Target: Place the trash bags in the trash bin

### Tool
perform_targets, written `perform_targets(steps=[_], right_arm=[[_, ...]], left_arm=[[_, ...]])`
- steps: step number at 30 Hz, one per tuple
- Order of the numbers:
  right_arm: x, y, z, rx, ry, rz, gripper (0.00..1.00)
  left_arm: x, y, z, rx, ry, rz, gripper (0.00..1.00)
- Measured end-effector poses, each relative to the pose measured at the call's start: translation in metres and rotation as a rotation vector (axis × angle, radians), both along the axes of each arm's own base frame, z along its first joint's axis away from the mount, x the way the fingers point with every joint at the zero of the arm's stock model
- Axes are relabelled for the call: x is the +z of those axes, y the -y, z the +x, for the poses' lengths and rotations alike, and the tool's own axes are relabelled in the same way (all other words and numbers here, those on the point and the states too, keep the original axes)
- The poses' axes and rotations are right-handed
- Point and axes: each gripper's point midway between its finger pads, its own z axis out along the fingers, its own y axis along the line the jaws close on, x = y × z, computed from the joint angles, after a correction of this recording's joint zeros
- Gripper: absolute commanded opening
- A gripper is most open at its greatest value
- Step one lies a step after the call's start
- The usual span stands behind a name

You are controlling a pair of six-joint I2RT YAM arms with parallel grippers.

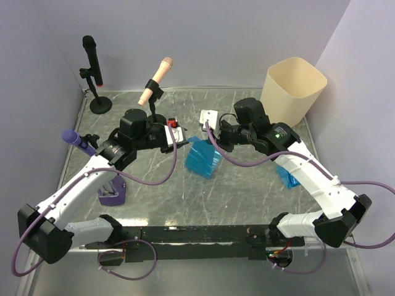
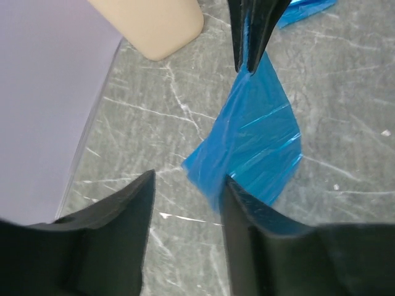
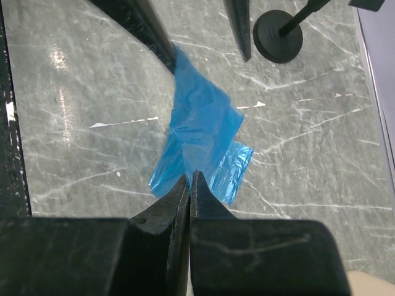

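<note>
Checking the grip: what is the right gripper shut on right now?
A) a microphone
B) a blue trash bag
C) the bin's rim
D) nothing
B: in the right wrist view, the right gripper has its fingers closed together, pinching the edge of the blue trash bag.

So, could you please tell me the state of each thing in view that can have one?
Left gripper: open, one finger touching the blue bag.
Right gripper: shut on the blue bag.
Blue bag: pinched at one corner.
Second blue bag: lying on the table.
Trash bin: upright, nothing visible inside.
</note>
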Motion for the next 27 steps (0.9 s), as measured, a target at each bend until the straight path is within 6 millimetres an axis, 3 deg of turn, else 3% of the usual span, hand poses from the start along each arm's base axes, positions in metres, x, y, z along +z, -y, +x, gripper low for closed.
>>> perform_targets(steps=[8, 13, 21, 27], right_arm=[[-0.001, 0.000, 0.000, 0.002, -0.003, 0.000, 0.00], [-0.006, -0.005, 0.003, 0.001, -0.039, 0.001, 0.00], [-0.012, -0.020, 0.032, -0.029, -0.211, 0.064, 0.00], [0.012, -0.019, 0.026, 0.001, -0.242, 0.137, 0.00]], left_arm=[[0.011, 0.009, 0.002, -0.039, 0.025, -0.014, 0.01], [0.013, 0.020, 0.001, -0.082, 0.046, -0.003, 0.01], [0.034, 0.047, -0.014, -0.166, 0.212, 0.014, 0.01], [0.022, 0.046, 0.018, -0.077, 0.306, 0.090, 0.01]])
